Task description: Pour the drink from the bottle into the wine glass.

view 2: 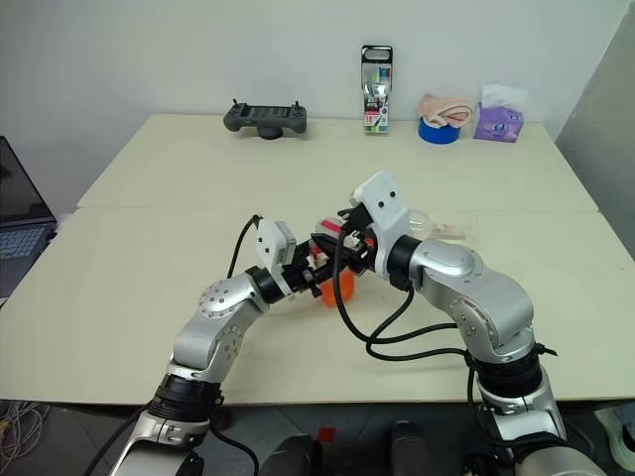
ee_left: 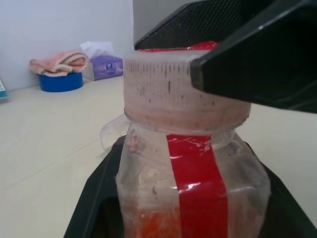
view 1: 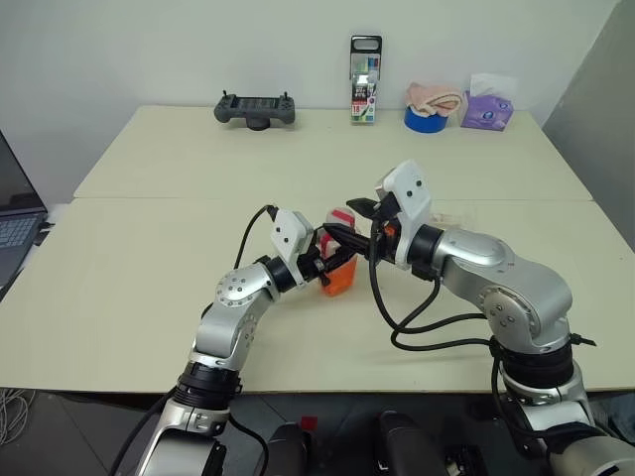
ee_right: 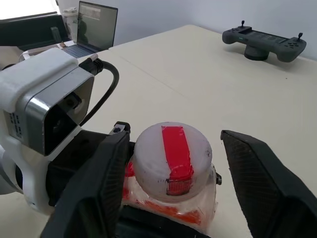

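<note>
The bottle is held just above the middle of the table, upright, with the orange-red drink in its lower part. My left gripper is shut on the bottle's body. The white cap with a red strip sits on top. My right gripper straddles the cap from the right, open, with a gap showing between one finger and the cap. The wine glass shows as a clear shape on the table behind my right wrist, mostly hidden; it seems to lie on its side.
At the table's far edge are a black game controller, an upright pack of markers, a blue tape roll with a pink cloth and a purple tissue pack. A laptop sits off the left side.
</note>
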You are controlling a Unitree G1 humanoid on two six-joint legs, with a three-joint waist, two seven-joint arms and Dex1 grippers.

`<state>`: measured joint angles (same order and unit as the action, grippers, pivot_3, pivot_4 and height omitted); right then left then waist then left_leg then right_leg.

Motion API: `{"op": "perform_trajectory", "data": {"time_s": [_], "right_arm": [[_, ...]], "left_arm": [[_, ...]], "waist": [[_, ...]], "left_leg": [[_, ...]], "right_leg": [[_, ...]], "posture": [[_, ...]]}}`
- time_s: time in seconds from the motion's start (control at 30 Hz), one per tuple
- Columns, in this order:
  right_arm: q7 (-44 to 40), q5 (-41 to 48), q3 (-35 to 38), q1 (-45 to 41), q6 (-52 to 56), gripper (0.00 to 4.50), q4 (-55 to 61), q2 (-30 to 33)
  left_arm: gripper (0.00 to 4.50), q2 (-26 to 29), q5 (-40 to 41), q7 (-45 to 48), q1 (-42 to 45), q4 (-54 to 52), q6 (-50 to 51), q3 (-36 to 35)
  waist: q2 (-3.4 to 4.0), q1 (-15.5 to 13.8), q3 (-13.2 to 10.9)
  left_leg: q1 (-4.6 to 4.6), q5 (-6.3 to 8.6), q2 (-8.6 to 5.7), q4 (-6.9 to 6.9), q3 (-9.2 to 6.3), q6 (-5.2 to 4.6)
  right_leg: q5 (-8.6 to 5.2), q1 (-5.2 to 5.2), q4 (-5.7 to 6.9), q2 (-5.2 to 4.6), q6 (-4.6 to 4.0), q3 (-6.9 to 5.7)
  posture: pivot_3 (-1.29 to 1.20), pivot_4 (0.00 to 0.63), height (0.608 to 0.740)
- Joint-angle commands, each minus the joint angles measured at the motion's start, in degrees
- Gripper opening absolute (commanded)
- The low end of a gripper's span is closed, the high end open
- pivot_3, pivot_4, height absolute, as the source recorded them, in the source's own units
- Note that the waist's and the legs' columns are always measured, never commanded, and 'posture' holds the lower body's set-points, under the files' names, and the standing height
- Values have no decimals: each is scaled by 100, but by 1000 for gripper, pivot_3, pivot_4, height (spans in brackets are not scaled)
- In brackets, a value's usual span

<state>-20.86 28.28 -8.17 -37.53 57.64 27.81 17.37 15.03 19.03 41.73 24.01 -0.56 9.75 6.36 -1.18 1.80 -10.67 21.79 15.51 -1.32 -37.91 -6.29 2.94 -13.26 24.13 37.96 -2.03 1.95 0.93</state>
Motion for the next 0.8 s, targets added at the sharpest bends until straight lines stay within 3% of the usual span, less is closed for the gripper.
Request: {"op": "perform_trajectory", "data": {"time_s": [0.03,0.33,0.43,0.5,0.67,0.77,0.8], "right_arm": [[33,5,50,-101,-36,3143,204,-24],[131,20,69,13,1,3143,187,-85],[127,-21,42,15,-28,2575,142,-79],[122,-47,43,-1,-38,1939,107,-62],[-10,-126,38,-63,-172,1811,-43,74],[-572,-77,36,-109,-541,1811,-211,384],[-1403,593,134,-81,-336,1811,-120,641]], "left_arm": [[1922,9,10,8,91,-296,-76,-47],[1922,45,-43,0,113,-277,-102,-44],[1896,76,-101,-25,140,-242,-138,-73],[1893,85,-106,-14,157,-225,-144,-109],[1892,144,-85,86,161,-250,-120,-112],[1891,222,22,227,179,-356,-14,-107],[1889,264,135,329,229,-412,71,-134]], "waist": [[0,0,0],[0,0,0],[0,1,0],[0,0,0],[0,1,0],[0,1,0],[0,2,0]], "left_leg": [[0,0,0,1,0,0],[0,0,0,1,0,0],[0,0,0,1,0,0],[0,0,0,1,0,0],[0,0,0,2,0,0],[0,0,0,2,0,0],[1,0,-1,1,0,0]], "right_leg": [[0,0,0,0,0,0],[0,0,0,0,0,0],[0,0,0,0,0,0],[0,0,0,0,0,0],[0,0,-1,0,0,0],[-1,0,-2,0,1,-1],[-1,0,-3,0,1,0]], "posture": [[0,150,740],[0,150,740],[0,150,740],[0,150,740],[0,150,740],[0,150,740],[0,150,740]]}}
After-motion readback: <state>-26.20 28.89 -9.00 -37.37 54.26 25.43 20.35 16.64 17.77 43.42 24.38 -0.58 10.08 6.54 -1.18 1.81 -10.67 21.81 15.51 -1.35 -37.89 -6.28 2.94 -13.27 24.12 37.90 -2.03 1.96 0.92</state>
